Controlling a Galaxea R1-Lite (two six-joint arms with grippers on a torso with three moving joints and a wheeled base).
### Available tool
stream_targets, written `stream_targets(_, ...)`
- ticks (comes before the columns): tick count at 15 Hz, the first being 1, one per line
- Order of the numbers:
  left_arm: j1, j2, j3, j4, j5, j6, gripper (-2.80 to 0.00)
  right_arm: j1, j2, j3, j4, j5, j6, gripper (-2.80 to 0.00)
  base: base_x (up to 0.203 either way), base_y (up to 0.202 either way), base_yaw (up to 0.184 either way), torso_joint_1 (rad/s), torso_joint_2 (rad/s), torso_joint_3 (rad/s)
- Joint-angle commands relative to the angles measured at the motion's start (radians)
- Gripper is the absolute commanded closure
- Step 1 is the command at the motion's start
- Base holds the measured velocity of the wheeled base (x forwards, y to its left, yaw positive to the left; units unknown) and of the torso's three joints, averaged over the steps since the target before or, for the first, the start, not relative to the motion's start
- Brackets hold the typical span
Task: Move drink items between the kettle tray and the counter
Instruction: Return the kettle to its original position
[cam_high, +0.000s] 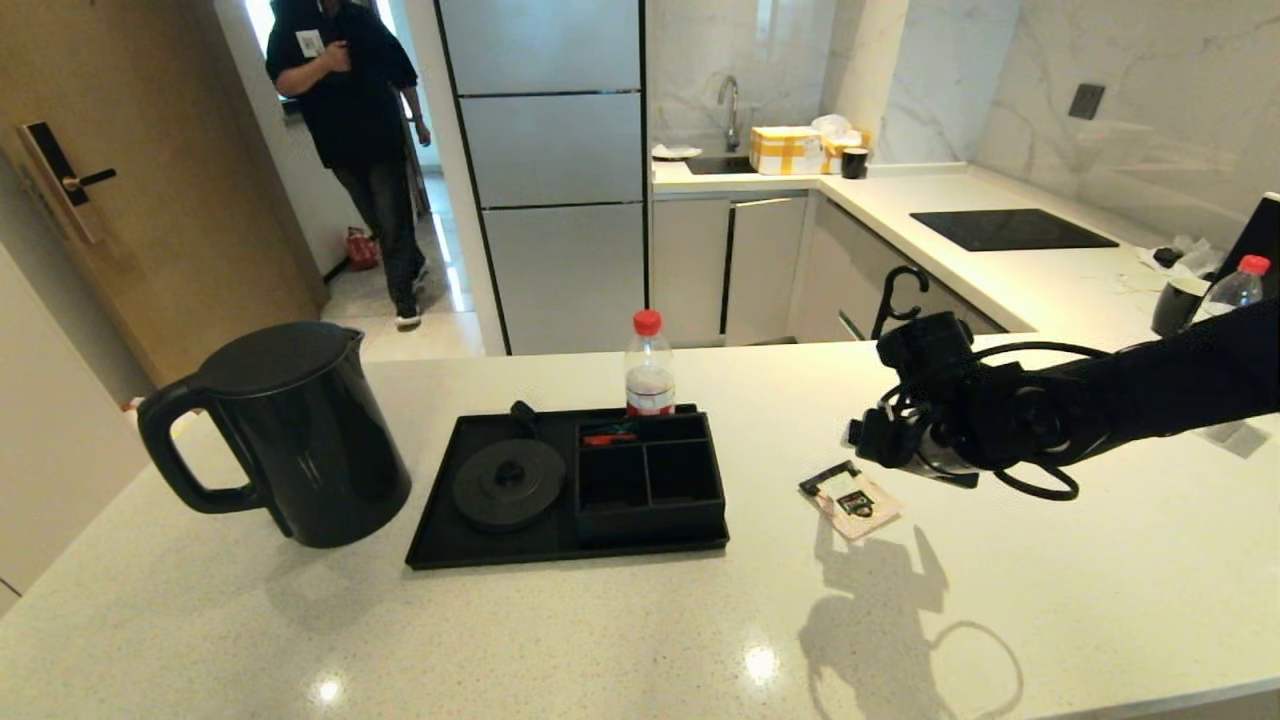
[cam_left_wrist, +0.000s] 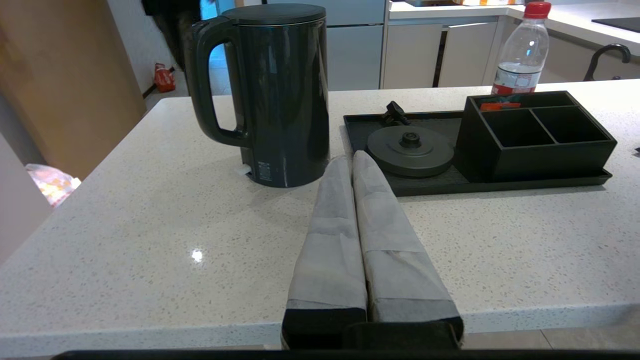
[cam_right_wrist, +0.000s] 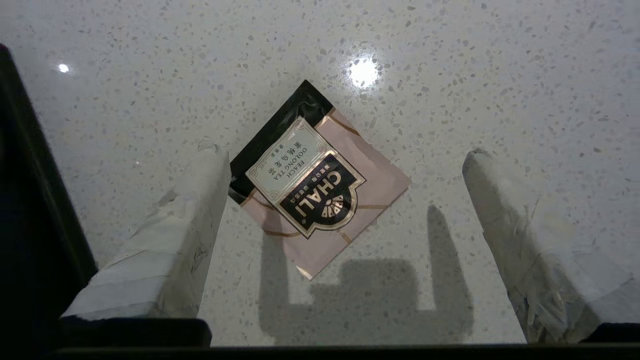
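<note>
The flat pale-pink sachet (cam_right_wrist: 320, 187) lies on the speckled off-white stone counter (cam_high: 1050, 560), directly below the right gripper (cam_right_wrist: 345, 195), whose taped fingers (cam_right_wrist: 170, 240) spread wide around it, holding nothing. Bare worktop surrounds it. The black rectangular tray (cam_high: 520, 545) sits just beside, the matte-black kettle (cam_high: 290, 430) beyond. The left gripper (cam_left_wrist: 355, 165) is closed, parked near the counter's front edge.
</note>
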Motion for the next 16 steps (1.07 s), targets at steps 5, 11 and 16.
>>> stream_targets(5,0.0,0.001,0.04,-0.001,0.0,0.001,0.0,0.0,-0.285,0.064,0.005,0.008,-0.009,-2.8,0.0,0.0,0.0,0.0,0.0,0.0)
stream_targets(11,0.0,0.001,0.04,-0.001,0.0,0.001,0.0,-0.002,-0.753,0.161,0.18,-0.063,-0.069,0.0,0.0,0.0,0.0,0.0,0.0,0.0)
stream_targets(16,0.0,0.001,0.04,-0.001,0.0,0.001,0.0,-0.005,-0.93,0.214,0.243,-0.255,-0.083,0.0,0.0,0.0,0.0,0.0,0.0,0.0)
